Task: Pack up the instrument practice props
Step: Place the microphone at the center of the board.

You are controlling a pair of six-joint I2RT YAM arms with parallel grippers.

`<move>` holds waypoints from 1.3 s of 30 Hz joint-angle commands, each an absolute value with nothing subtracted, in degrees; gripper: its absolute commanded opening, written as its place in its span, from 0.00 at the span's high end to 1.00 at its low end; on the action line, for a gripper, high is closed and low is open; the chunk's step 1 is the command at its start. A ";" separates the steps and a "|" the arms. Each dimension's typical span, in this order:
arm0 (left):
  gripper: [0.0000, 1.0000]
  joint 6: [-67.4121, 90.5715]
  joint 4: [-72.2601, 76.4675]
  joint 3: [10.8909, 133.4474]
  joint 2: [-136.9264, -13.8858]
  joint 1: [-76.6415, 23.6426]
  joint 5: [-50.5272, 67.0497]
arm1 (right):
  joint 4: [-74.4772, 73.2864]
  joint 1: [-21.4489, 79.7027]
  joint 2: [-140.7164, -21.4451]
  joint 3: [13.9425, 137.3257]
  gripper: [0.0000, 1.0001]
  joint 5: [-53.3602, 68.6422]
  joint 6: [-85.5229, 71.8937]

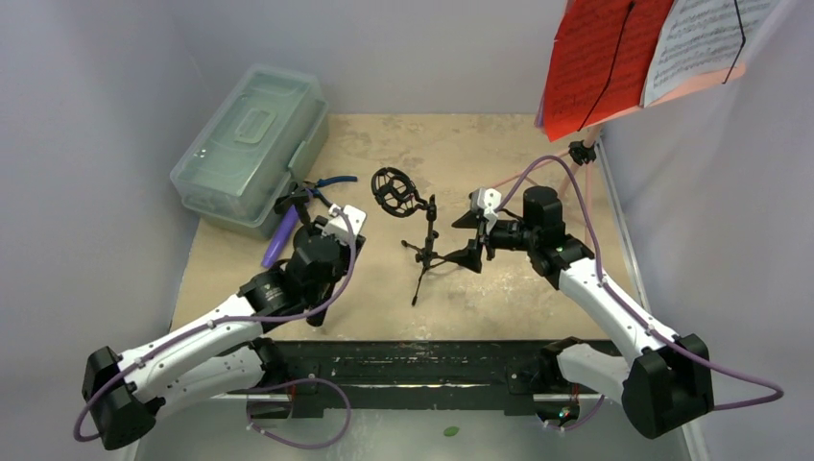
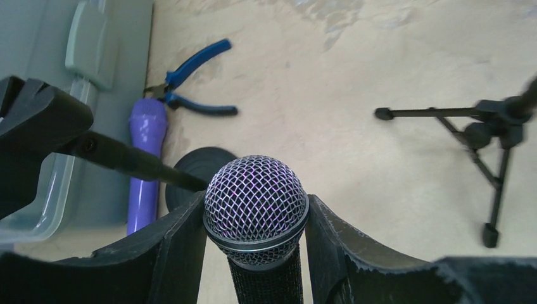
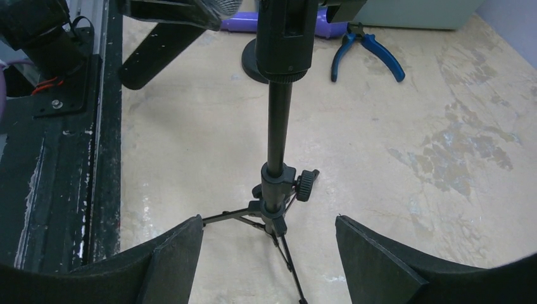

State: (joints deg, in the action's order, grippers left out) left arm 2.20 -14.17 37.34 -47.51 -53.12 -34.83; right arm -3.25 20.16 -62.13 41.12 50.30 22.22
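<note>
My left gripper (image 1: 299,205) (image 2: 256,212) is shut on the black-silver microphone (image 2: 256,199), its mesh head between the fingers. The purple microphone (image 1: 280,238) (image 2: 146,166) lies on the table beside the case. A black mic tripod (image 1: 423,252) (image 3: 278,145) with a round shock mount (image 1: 392,190) stands mid-table. My right gripper (image 1: 468,240) (image 3: 269,237) is open, its fingers short of the tripod's pole, to the right of it. The pink music rack (image 1: 672,94) at the far right holds red pages (image 1: 595,58) and a white page (image 1: 706,38).
A clear greenish plastic case (image 1: 250,144) (image 2: 38,126) sits closed at the far left. Blue-handled pliers (image 1: 331,182) (image 2: 196,88) (image 3: 367,54) lie next to it. A black round base (image 2: 204,166) (image 3: 253,63) with a thin rod stands near my left gripper. A black rail (image 1: 413,370) runs along the near edge.
</note>
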 commanded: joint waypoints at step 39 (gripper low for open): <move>0.44 1.50 0.12 55.10 -93.96 -32.08 -23.58 | -4.61 19.21 -60.97 43.42 0.17 52.12 23.71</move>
State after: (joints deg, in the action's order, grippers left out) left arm -1.30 -1.04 51.57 -93.12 -32.38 -21.15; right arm -4.38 19.46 -61.47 41.15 50.70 23.03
